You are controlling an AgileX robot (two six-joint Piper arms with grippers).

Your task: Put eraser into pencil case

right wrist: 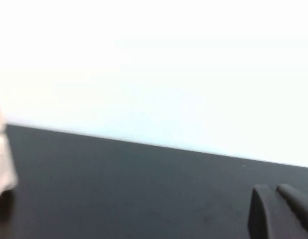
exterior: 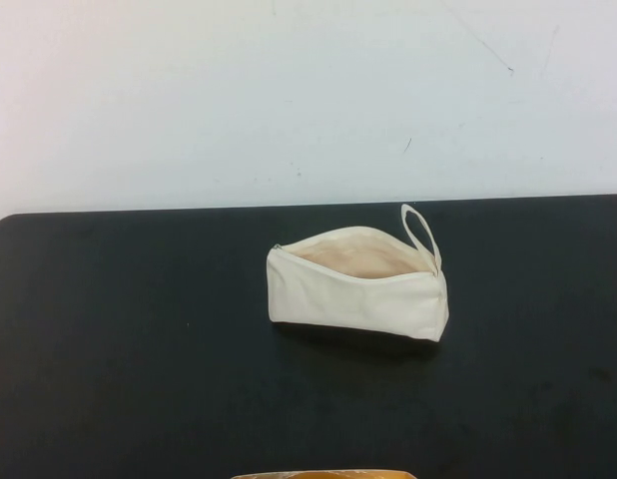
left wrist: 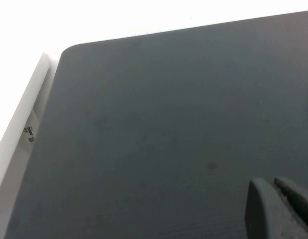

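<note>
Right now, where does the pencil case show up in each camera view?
High view: pencil case mid-table, unzipped, strap far right.
Left wrist view: absent; left claw over bare table.
Right wrist view: cream sliver at picture edge, across from right claw.
Shared landmark: black table.

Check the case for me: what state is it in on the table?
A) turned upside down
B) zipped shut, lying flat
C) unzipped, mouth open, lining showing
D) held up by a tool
C: the case sits alone on the table with its mouth open and beige lining showing. The left tool and right tool are away from it; no eraser in view.
</note>
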